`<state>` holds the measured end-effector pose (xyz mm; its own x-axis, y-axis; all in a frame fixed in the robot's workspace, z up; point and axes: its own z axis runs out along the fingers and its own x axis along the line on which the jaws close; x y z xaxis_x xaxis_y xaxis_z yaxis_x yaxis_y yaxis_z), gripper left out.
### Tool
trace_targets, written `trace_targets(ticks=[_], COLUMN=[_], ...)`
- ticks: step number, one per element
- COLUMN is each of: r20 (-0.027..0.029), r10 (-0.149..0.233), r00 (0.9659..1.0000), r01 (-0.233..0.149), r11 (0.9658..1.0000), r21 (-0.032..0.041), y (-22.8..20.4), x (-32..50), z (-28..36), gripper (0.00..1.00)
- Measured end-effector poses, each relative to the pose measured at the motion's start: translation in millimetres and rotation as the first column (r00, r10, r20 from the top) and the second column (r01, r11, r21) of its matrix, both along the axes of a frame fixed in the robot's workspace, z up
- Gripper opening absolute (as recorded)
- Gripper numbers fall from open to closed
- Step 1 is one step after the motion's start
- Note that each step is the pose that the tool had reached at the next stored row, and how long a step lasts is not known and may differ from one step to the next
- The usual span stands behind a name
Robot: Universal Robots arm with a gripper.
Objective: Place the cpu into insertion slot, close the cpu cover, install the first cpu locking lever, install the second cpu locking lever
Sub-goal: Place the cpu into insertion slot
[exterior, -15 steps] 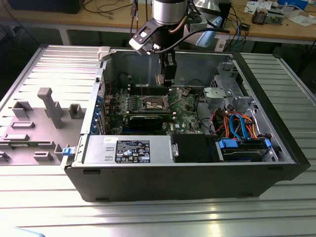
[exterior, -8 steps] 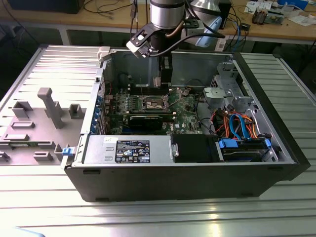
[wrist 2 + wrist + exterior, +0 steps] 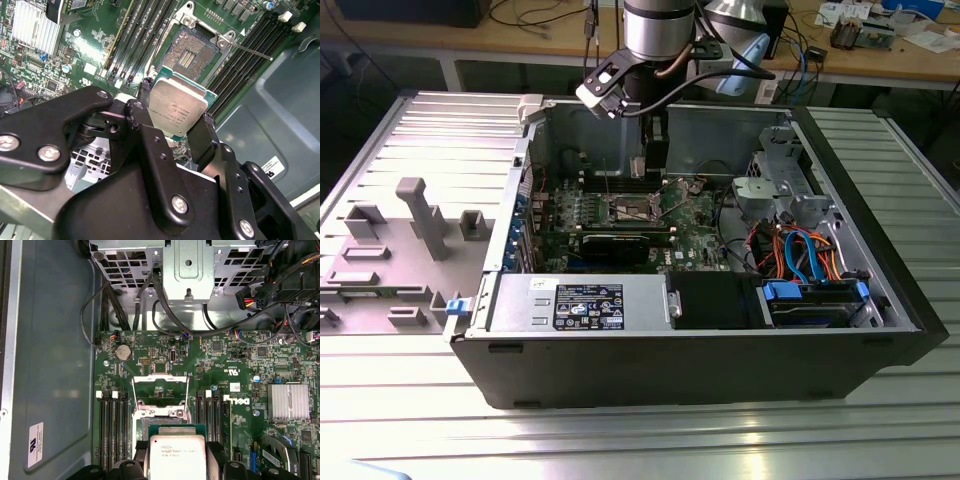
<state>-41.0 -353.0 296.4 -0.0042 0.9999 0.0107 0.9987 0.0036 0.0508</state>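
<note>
My gripper (image 3: 176,106) is shut on the cpu (image 3: 177,107), a flat silvery-grey square chip pinched by two opposite edges between the black fingers (image 3: 204,135). In the first wrist view the cpu (image 3: 177,456) hangs above the board, partly overlapping the insertion slot (image 3: 159,421). The second wrist view has the insertion slot (image 3: 190,52) uncovered, with its dark gold-speckled centre bare, a short way from the chip. The cpu cover (image 3: 160,388) stands swung open beside the slot. A thin locking lever (image 3: 252,51) sticks out free beside the slot. In the exterior view the gripper (image 3: 656,165) hovers inside the open case, over the slot (image 3: 631,208).
Long memory slots (image 3: 112,432) flank the socket on both sides. A finned heatsink (image 3: 288,401) sits on the board. A metal drive cage (image 3: 782,180), coloured cables (image 3: 805,255) and the power supply (image 3: 585,303) crowd the case. Case walls (image 3: 620,125) enclose the board.
</note>
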Motion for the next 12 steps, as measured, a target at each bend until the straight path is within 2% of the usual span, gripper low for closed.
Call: trace_targets(ticks=[10,12], r20=[0.0,0.0002], r10=[0.0,0.0], r00=[1.0,1.0], r01=[0.0,0.0], r11=[1.0,1.0], r21=[-0.0001,0.0004], y=[0.0,0.0], x=[0.0,-0.5], z=[-0.1,-2.8], gripper=[0.55,0.55])
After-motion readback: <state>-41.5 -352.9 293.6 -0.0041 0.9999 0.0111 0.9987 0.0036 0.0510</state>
